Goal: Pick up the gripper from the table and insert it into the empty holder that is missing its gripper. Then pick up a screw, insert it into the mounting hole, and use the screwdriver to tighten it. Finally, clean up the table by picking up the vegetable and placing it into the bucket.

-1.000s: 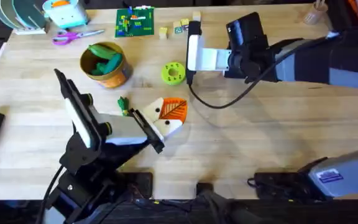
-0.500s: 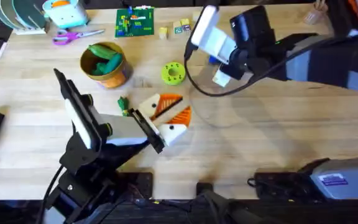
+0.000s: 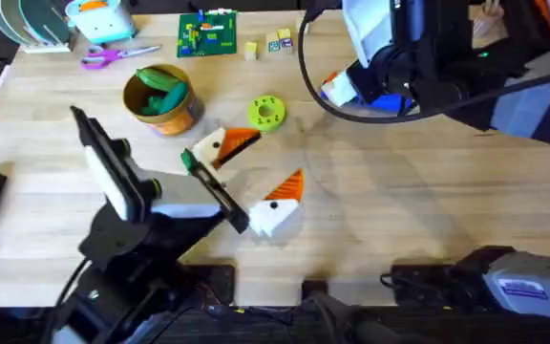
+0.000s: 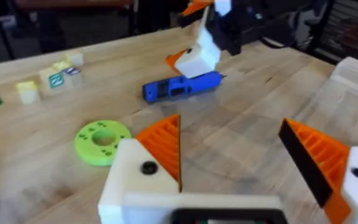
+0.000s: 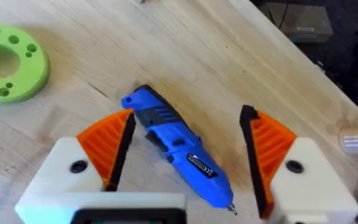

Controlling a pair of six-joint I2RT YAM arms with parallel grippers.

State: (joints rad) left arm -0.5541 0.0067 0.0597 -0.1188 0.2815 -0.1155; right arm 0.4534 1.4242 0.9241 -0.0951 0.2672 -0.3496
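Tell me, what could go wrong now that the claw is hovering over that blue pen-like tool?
The right claw straddles the screwdriver, which lies at a slant between the open fingers; closing on it this way might twist or roll it instead of gripping it. Its thin bit points back toward the claw, so a grip low on the body could leave the tool awkward to aim. The left claw is open too, close to the lime-green disc, and might nudge it.

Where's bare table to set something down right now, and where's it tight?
Free: the wide bare stretch of table right of the left gripper, and the strip on the far left beside the bucket. Crowded: the back edge around the scissors and green board, and the middle, where the green disc, screwdriver and right gripper cluster.
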